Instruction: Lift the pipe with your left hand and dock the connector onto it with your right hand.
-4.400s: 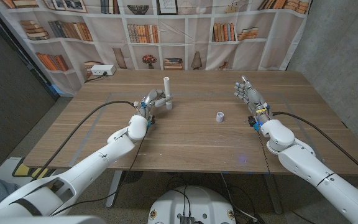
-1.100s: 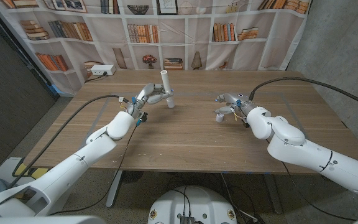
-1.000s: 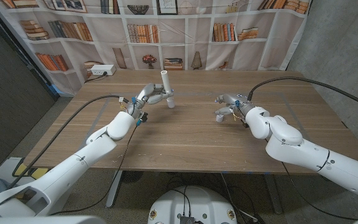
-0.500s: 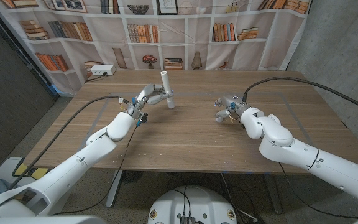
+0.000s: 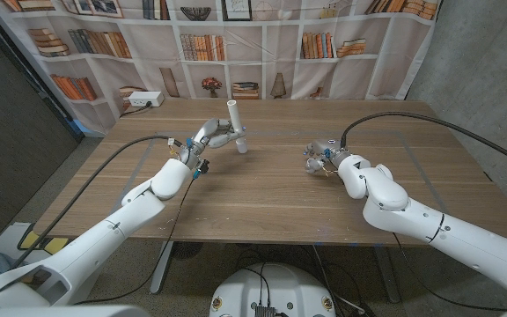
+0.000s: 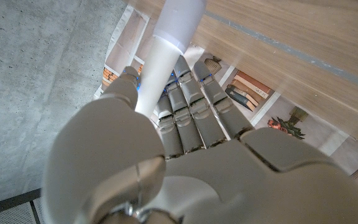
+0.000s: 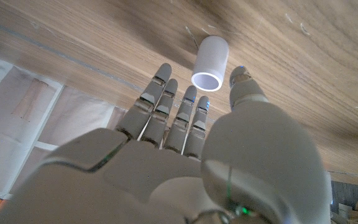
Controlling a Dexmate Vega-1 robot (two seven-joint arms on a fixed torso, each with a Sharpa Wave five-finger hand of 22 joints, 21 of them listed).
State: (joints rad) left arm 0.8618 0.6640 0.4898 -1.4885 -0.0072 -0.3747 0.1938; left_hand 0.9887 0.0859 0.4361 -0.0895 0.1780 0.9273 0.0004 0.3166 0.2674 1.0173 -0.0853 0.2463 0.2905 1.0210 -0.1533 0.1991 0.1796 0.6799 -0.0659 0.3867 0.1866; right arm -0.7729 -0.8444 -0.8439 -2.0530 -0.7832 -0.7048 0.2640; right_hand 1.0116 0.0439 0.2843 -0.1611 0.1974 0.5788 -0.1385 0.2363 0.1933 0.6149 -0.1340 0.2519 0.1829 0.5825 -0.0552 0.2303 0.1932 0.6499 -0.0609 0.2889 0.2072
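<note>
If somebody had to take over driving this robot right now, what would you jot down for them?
Left robot hand: grips the white pipe, upright, its base fitting at the wooden table; whether it is lifted I cannot tell.
Right robot hand: open, fingers reaching around the small white connector, which stands on the table; no grip yet.
Done: pipe grasped.
Left: close on the connector, lift it, dock it onto the pipe.

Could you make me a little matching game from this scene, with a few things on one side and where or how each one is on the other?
Things:
1. tall white plastic pipe
2. short white plastic connector
3. left hand
4. right hand

States:
A. open, fingers reaching around the connector
B. standing on the wooden table, not yet gripped
C. held upright
D. gripping the pipe

Pairs: 1-C, 2-B, 3-D, 4-A
</note>
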